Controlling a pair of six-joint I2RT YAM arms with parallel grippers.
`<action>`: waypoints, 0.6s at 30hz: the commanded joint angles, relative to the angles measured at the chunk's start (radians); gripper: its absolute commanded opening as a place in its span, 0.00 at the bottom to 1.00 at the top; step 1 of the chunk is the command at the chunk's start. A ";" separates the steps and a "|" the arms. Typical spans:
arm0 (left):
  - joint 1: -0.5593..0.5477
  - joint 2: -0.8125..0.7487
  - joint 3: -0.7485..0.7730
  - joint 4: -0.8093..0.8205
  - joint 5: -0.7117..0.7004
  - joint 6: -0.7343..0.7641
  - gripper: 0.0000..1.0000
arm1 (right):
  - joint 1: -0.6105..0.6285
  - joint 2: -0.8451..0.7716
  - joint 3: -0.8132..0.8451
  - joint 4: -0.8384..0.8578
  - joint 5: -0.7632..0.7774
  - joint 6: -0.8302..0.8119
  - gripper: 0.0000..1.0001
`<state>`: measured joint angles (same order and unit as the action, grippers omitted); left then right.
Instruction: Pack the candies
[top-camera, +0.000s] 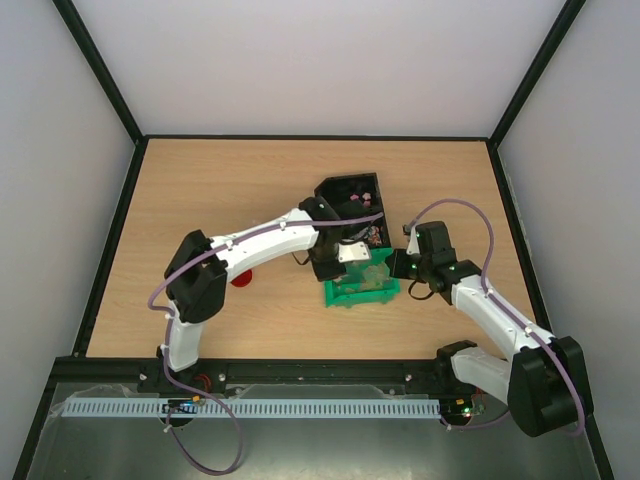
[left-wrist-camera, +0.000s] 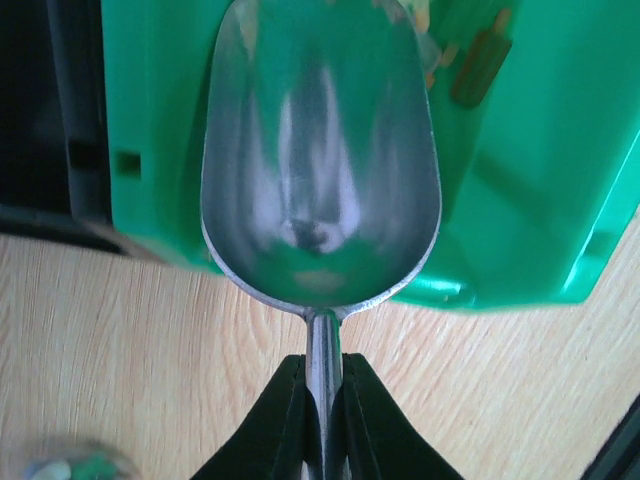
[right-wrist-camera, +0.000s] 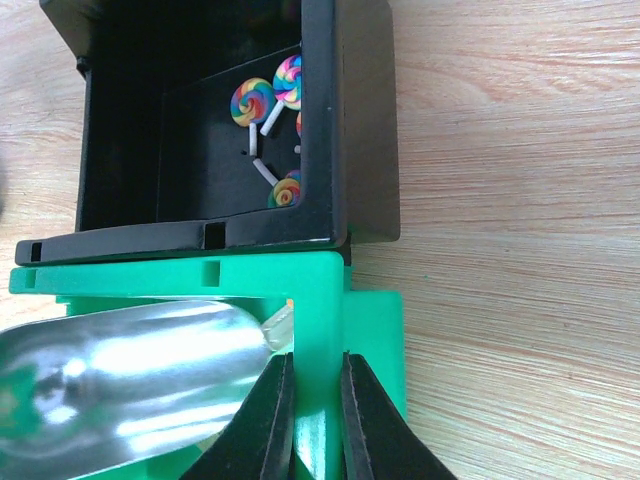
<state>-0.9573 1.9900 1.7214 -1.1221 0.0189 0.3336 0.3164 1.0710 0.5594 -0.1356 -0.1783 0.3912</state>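
My left gripper (left-wrist-camera: 322, 365) is shut on the thin handle of a silver metal scoop (left-wrist-camera: 320, 150). Its bowl looks empty and hangs over a green bin (left-wrist-camera: 540, 200). A few pale greenish-tan candies (left-wrist-camera: 480, 65) lie in that bin beyond the scoop's tip. My right gripper (right-wrist-camera: 317, 365) is shut on the green bin's wall (right-wrist-camera: 318, 300), beside the scoop (right-wrist-camera: 130, 370). Swirled mixed-colour candies (right-wrist-camera: 252, 100) lie in a black bin (right-wrist-camera: 365, 120) just behind. From above, both grippers (top-camera: 352, 252) (top-camera: 398, 268) meet at the green bin (top-camera: 345, 297).
The black bin (top-camera: 348, 190) stands behind the green one, toward the back of the wooden table (top-camera: 200, 200). A round red lid (top-camera: 240, 278) lies under my left arm. A blurred round thing (left-wrist-camera: 60, 465) shows at the left wrist view's lower left corner.
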 joint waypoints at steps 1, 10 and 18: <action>-0.004 0.070 -0.059 0.078 0.022 0.017 0.02 | 0.013 -0.032 0.004 0.095 -0.093 0.008 0.01; -0.006 0.004 -0.116 0.032 -0.016 0.001 0.02 | 0.013 -0.022 0.008 0.086 -0.067 -0.002 0.01; -0.025 0.090 -0.115 0.080 -0.022 0.006 0.02 | 0.013 -0.017 -0.004 0.127 -0.135 0.005 0.01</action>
<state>-0.9703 1.9503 1.6054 -0.9668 0.0372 0.3477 0.3180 1.0744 0.5426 -0.1299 -0.2001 0.4034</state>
